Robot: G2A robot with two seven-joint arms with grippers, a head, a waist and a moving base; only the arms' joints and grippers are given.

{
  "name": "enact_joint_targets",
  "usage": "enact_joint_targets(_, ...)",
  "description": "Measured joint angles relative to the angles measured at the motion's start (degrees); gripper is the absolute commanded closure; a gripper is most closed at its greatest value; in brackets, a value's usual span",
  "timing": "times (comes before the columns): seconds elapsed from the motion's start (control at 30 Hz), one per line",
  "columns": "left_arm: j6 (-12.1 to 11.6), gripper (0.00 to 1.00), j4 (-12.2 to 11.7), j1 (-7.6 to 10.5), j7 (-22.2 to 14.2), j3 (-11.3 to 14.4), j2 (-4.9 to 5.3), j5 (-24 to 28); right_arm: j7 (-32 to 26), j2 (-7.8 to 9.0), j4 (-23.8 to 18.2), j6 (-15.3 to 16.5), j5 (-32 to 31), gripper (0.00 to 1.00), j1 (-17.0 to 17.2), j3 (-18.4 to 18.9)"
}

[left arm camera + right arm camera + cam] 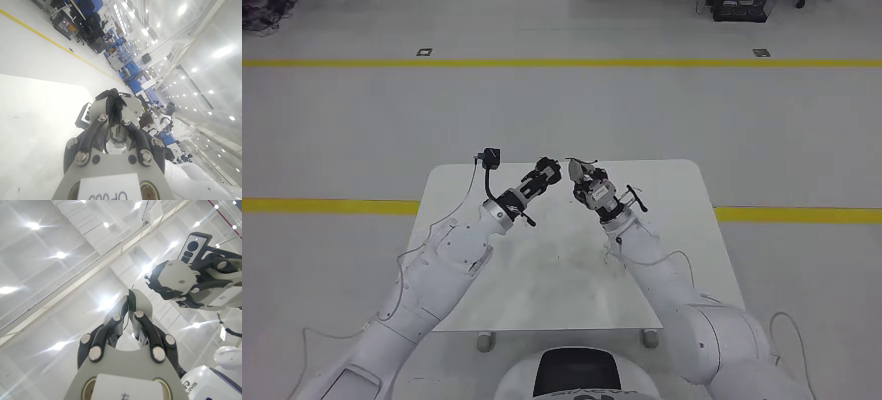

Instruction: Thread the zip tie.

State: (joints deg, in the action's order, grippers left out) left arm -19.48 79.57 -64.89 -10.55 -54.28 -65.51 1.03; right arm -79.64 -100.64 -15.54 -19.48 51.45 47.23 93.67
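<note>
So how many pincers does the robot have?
2. The left pincer and the right pincer are side by side over the table's far part, tips close together. Each is shut on the thin black zip tie.

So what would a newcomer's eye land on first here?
The left gripper and right gripper, raised nearly tip to tip above the far side of the white table. Each has its fingers shut on a thin black plastic zip tie, a strand trailing back between the right gripper's fingers.

You see white arms (447, 265), a black cable (485, 185) at the left wrist. Right gripper (129, 294): grey fingers (141, 303), black links (149, 326), silver screws (139, 313).
</note>
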Motion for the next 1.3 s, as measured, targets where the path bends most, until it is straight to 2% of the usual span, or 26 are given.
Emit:
enact_joint_targets(0.27, 0.0, 1.00, -0.4, -0.01, 1.6, -0.3, -0.39, -1.5, 0.0, 0.60, -1.7, 0.0, 6.7, 1.00, 1.3, -6.1)
enact_joint_targets(0.6, 0.0, 1.00, -0.4, -0.43, 2.4, -0.6, -0.45, -3.5, 0.0, 1.73, 0.0, 0.0, 16.7, 1.00, 0.5, -14.8)
enact_joint_targets(0.83, 0.0, 1.00, -0.3, -0.50, 2.5, -0.6, -0.46, -3.6, 0.3, 1.75, -0.4, 0.1, 16.6, 1.00, 0.7, -14.8)
enact_joint_targets(1.03, 0.0, 1.00, 0.2, -1.20, 1.1, -1.5, -0.29, -4.4, 4.7, 1.97, -7.3, 0.0, 17.0, 1.00, 4.4, -15.2)
enact_joint_targets(1.3, 0.0, 1.00, 1.3, -2.19, 0.1, -2.5, -0.06, -6.0, 7.8, 2.63, -12.4, 0.0, 18.8, 1.00, 7.3, -17.3)
